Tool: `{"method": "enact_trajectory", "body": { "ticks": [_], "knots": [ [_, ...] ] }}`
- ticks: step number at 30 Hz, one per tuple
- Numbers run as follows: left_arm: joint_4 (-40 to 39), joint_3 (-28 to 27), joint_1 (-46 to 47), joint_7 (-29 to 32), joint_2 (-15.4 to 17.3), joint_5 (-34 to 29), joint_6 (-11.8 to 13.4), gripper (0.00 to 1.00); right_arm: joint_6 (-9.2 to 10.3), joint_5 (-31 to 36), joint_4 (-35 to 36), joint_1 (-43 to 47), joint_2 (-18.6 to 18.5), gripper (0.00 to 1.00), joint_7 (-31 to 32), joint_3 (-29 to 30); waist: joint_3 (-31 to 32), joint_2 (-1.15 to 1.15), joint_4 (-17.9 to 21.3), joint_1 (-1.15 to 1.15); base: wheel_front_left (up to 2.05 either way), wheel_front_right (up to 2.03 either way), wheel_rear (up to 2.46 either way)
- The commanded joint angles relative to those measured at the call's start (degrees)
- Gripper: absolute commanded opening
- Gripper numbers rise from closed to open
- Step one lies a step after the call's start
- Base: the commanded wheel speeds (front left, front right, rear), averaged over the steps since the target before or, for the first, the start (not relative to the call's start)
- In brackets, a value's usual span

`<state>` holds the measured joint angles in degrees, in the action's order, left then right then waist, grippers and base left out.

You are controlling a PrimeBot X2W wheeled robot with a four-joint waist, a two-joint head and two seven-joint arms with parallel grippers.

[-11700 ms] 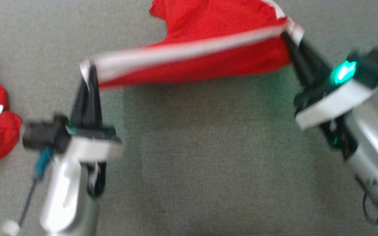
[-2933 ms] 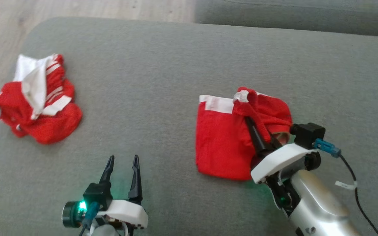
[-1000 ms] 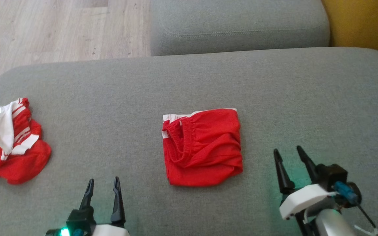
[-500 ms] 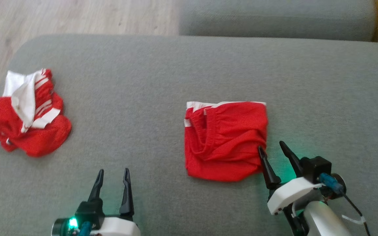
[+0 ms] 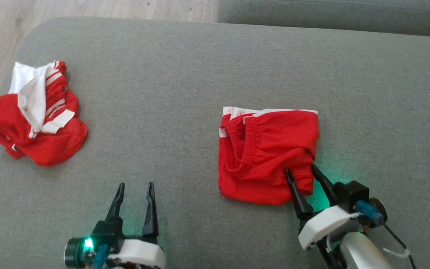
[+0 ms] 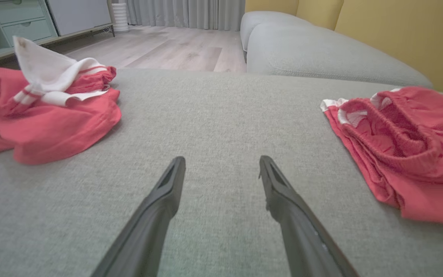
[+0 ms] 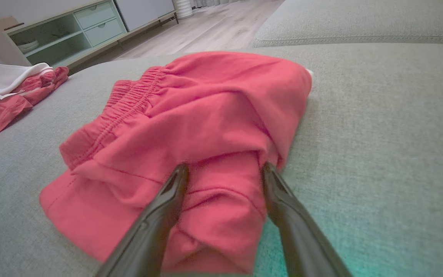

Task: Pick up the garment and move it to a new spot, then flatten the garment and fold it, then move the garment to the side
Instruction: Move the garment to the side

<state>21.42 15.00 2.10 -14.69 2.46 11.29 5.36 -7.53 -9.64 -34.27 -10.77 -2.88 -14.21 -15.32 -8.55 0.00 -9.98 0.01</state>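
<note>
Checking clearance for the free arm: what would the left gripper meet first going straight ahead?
Probably just bare sofa cushion; the folded shorts and crumpled garment lie off to either side, depth unclear.

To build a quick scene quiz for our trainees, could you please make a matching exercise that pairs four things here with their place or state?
Things:
1. folded red shorts
2. crumpled red-and-white garment
3. left gripper
4. right gripper

Places or states:
A. open over bare grey cushion
B. heaped near the cushion's left edge
C. open, fingers astride a cloth corner
D. lying mid-cushion

Pairs: 1-D, 2-B, 3-A, 4-C
</note>
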Motion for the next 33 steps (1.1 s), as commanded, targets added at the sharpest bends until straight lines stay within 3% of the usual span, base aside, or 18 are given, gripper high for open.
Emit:
{"method": "enact_trajectory", "body": {
  "ticks": [1,8,9,10,12,13,14,15,16,17,33],
  "knots": [
    [-1.86,-1.36,2.42,-0.3,0.42,0.38,0.14,1.0,0.04,-0.54,1.8,0.14,0.0,0.95,-0.79,-1.7,0.11,0.0,0.2,-0.01,0.0,0.0,0.0],
    [-1.68,-1.26,2.72,-0.3,0.42,0.27,0.26,1.0,0.04,-1.65,1.92,1.3,0.0,0.91,-0.79,-2.22,0.32,0.0,1.21,-0.01,0.0,0.0,0.0],
    [-1.63,-1.31,2.69,-0.3,0.42,0.22,0.23,1.0,0.04,-1.8,1.83,1.27,0.0,0.86,-0.79,-2.15,0.36,0.0,1.29,-0.01,0.0,0.0,0.0],
    [-1.56,-1.36,2.65,-0.3,0.42,0.16,0.2,1.0,0.04,-1.97,1.74,1.23,0.0,0.8,-0.79,-2.09,0.4,0.0,1.34,-0.01,0.0,0.0,0.0],
    [-1.45,-1.48,2.58,-0.3,0.42,0.04,0.14,1.0,0.04,-2.25,1.54,1.12,0.0,0.55,-0.79,-2.07,0.48,0.0,1.37,-0.01,0.0,0.0,0.0],
    [-1.41,-1.53,2.54,-0.3,0.42,0.0,0.11,1.0,0.04,-2.42,1.52,1.08,0.0,0.55,-0.79,-2.01,0.54,0.0,1.34,-0.01,0.0,0.0,0.0],
    [-1.37,-1.59,2.49,-0.3,0.42,-0.05,0.05,1.0,0.04,-2.55,1.51,1.06,0.01,0.3,-0.79,-1.96,0.59,0.0,1.31,-0.01,0.0,0.0,0.0],
    [-1.33,-1.67,2.46,-0.3,0.42,-0.11,-0.01,1.0,0.04,-2.63,1.56,1.06,0.01,0.22,-0.79,-1.86,0.64,0.0,1.28,-0.01,0.0,0.0,0.0],
    [-1.32,-1.74,2.44,-0.3,0.42,-0.19,-0.07,1.0,0.04,-2.66,1.6,1.08,0.01,0.22,-0.79,-1.82,0.71,0.0,1.26,-0.01,0.0,0.0,0.0],
    [-1.29,-1.81,2.4,-0.3,0.42,-0.26,-0.11,1.0,0.04,-2.71,1.61,1.14,0.01,0.0,-0.79,-1.83,0.81,0.0,1.26,-0.01,0.0,0.0,0.0],
    [-0.68,-3.45,-0.3,-0.3,0.42,-1.39,-1.49,1.0,0.04,-1.49,9.07,9.37,-1.91,0.0,-0.79,-1.46,5.02,0.0,6.31,-0.01,0.0,0.0,0.0]
  ]
}}
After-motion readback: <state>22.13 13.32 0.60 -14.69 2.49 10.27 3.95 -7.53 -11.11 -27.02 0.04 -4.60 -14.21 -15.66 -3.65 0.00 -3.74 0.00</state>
